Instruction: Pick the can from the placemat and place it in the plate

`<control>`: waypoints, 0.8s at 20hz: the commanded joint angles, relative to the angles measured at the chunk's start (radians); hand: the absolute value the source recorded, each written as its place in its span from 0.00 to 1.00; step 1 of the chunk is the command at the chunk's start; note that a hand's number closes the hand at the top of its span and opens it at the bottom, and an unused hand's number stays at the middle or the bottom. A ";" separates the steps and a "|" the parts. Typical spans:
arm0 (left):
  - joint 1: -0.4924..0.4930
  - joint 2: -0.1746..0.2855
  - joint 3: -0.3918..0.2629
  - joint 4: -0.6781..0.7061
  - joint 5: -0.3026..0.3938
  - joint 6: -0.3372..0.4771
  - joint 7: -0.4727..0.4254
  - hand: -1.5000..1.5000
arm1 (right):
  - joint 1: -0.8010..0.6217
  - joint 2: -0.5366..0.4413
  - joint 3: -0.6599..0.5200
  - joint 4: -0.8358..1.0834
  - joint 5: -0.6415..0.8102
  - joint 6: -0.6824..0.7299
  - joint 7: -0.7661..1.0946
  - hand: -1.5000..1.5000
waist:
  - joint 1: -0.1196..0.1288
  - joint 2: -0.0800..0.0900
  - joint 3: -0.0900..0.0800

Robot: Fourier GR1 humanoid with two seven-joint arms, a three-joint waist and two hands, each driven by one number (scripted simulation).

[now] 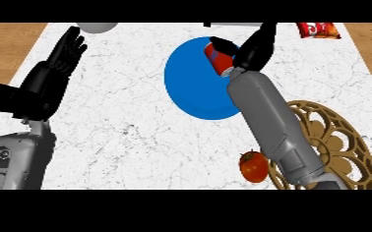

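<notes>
White marbled desk (123, 118) is filling most of the view, with wood strips showing at its left and right edges. The grey right forearm (272, 123) is coming in from the lower right, running diagonally up and crossing the right edge of the blue plate (189, 83). The plate is sitting at upper centre of the desk. The round tan openwork placemat (334, 132) is lying at the right, partly under the forearm, with its edge near the plate but apart from it.

The left hand (62, 61) is resting at the left edge, fingers straight and pointing up, holding nothing.

The right hand (253, 51) is hovering over the plate's upper right rim. Its fingers are stretching straight toward the far edge of the desk, and its thumb is sticking out to the left. It is spread out, not wrapping anything.

The red can (218, 58) is lying tilted over the plate's upper right part, off the placemat, tucked just under the thumb and against the palm side of the right hand. Can't tell whether it is resting on the plate or hanging just above it.

A red tomato (254, 167) is sitting on the desk just left of the placemat, beside the forearm. A red snack bag (318, 30) is lying at the top right. A pale round thing (97, 27) is peeking in at the top left, above the left hand's fingertips.
</notes>
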 commanded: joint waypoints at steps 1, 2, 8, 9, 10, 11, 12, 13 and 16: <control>-0.018 0.013 0.034 0.027 -0.005 0.016 0.007 0.50 | 0.104 0.005 0.043 -0.131 -0.046 -0.111 -0.006 0.00 | -0.046 -0.012 -0.001; 0.018 -0.009 0.005 0.014 -0.030 0.025 -0.018 0.50 | 0.152 0.005 0.087 -0.163 -0.049 -0.141 0.020 0.00 | -0.046 -0.014 -0.001; 0.112 -0.024 0.015 -0.036 -0.032 0.031 -0.040 0.50 | 0.448 0.005 0.171 -0.496 0.019 -0.100 0.003 0.00 | -0.063 -0.017 -0.002; 0.040 0.017 0.047 -0.034 -0.001 0.009 0.023 0.50 | 0.510 0.005 0.210 -0.540 0.040 -0.120 0.010 0.00 | -0.068 -0.018 -0.002; 0.084 -0.021 0.015 -0.037 -0.025 0.024 -0.012 0.50 | 0.584 0.005 0.211 -0.616 0.033 -0.066 -0.006 0.00 | -0.068 -0.017 -0.002; 0.055 0.012 0.052 -0.026 -0.003 0.006 0.009 0.50 | 0.610 0.005 0.208 -0.668 0.091 -0.042 0.020 0.00 | -0.066 -0.016 -0.002; 0.064 -0.012 0.019 -0.053 -0.027 0.026 0.016 0.50 | 0.704 -0.026 0.240 -0.739 0.058 -0.025 -0.010 0.00 | -0.073 -0.018 -0.001; 0.107 -0.009 0.031 -0.035 -0.023 0.005 -0.052 0.50 | 0.735 -0.040 0.232 -0.800 0.085 0.005 0.013 0.00 | -0.067 -0.016 -0.002; 0.089 -0.023 0.008 -0.111 -0.033 0.035 0.046 0.50 | 0.903 -0.090 0.270 -0.980 0.073 0.029 0.011 0.00 | -0.065 -0.017 -0.001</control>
